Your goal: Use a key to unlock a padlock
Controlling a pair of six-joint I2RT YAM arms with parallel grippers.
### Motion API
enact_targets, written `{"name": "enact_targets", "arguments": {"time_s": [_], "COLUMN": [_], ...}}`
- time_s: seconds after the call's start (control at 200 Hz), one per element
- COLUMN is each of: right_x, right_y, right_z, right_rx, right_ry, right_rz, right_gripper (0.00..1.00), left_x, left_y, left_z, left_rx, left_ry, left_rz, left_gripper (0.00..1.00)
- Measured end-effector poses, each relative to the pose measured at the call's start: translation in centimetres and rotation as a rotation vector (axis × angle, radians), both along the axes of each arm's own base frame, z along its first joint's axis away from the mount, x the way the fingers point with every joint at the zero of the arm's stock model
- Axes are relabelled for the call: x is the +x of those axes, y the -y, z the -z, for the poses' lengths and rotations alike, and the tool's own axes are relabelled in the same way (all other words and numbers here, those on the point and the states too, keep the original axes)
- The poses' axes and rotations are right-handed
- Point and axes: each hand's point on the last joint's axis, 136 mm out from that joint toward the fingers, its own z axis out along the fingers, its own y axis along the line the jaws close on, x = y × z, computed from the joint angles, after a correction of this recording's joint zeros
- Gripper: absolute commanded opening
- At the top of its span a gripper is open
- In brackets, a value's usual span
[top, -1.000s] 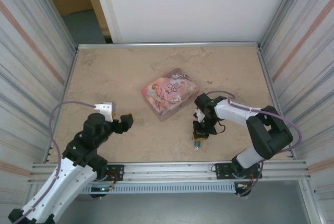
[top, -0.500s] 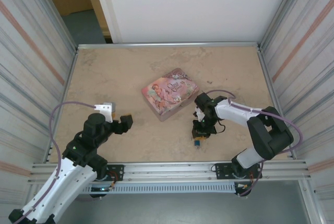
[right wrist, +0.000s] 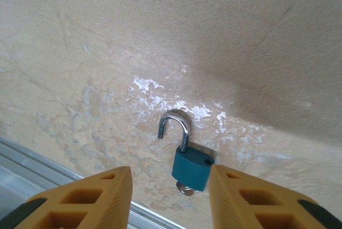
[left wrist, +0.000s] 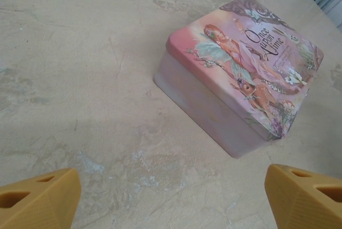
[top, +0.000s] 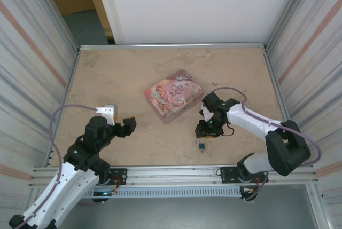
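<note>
The padlock is a small teal block lying flat on the table, its silver shackle swung free at one end. The key sticks out of its underside. My right gripper hovers over it with yellow fingers spread to either side, gripping nothing. From above, the padlock lies just in front of the right gripper. My left gripper stands wide open over bare table left of centre, its fingertips far apart and nothing between them.
A pink illustrated tin sits mid-table, and it lies ahead of the left fingers as the tin. A metal rail runs along the near edge, close to the padlock. Corrugated walls close in both sides.
My right gripper has gone from shut to open, letting go of the padlock, which now lies on the table. The right arm has shifted slightly back and right. The left arm stayed still.
</note>
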Motion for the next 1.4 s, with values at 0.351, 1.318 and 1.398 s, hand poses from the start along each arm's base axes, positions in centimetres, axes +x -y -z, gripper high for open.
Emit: {"name": "enact_targets", "arguments": {"time_s": [0.351,1.318,1.398], "right_x": [1.5,9.9,10.9], "right_y": [0.7,11.2,12.6], "right_z": [-3.3,-11.3,-11.8], "right_rx": [0.024,-0.009,-0.028], "right_ry": [0.202,0.888,0.929], "right_rz": [-0.014,0.269,0.305], "right_gripper": [0.66,0.99,0.99], "left_x": [0.0,0.7,1.1], "left_y": [-0.3,-6.7,-7.1], "left_z": [0.2,-1.5,-1.8], "left_rx": [-0.038,0.102,0.129], "left_ry": [-0.024,-0.007,-0.010], "left_rz": [-0.038,-0.360,-0.376], "left_gripper": [0.99,0.99,0.99]}}
